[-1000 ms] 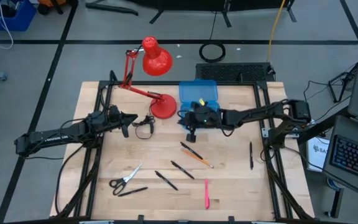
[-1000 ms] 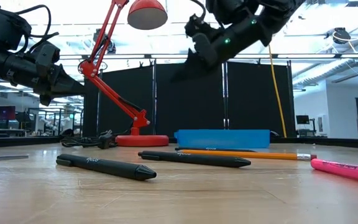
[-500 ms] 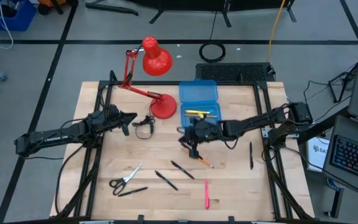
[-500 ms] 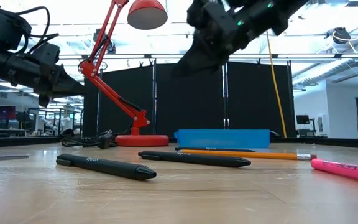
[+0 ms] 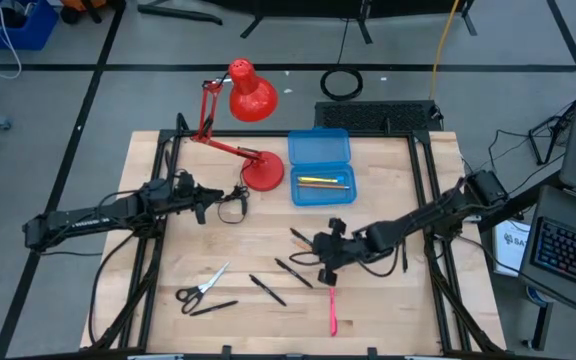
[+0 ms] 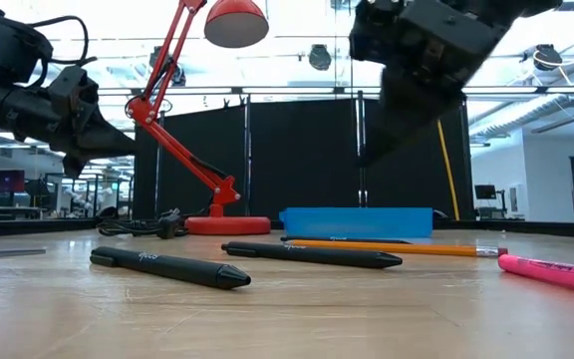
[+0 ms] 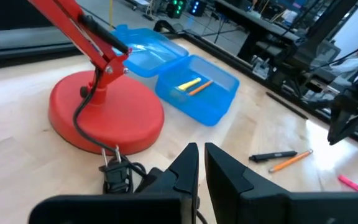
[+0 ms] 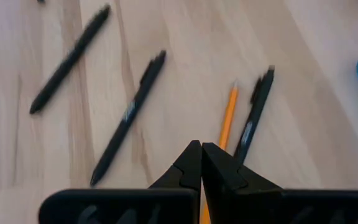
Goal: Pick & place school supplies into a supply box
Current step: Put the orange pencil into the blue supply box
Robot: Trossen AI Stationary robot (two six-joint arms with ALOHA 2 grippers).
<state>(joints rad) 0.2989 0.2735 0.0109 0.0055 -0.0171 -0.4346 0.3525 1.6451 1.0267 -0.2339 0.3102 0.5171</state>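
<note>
The blue supply box point(image 5: 320, 166) lies open on the far middle of the table, with a yellow marker point(image 7: 188, 84) and an orange stick inside. My right gripper point(image 5: 327, 268) hangs shut, empty, above the orange pencil point(image 8: 227, 117) and a black pen point(image 8: 252, 121); its tip point(image 6: 369, 158) is well off the table. More black pens point(image 5: 267, 290) point(image 5: 404, 250), the pink pen point(image 5: 332, 312) and the scissors point(image 5: 201, 288) lie flat on the wood. My left gripper point(image 5: 204, 200) waits shut near the lamp base.
The red desk lamp point(image 5: 248, 100) stands with its round base point(image 7: 107, 115) beside the box's left side. A black cord bundle point(image 5: 231, 200) lies just ahead of my left gripper. Bare wood lies between the box and the pens.
My right gripper has travelled from over the supply box toward the table's near edge, ending above the pencil and pens. The box's inside, covered by the gripper a second ago, now shows the yellow and orange pieces.
</note>
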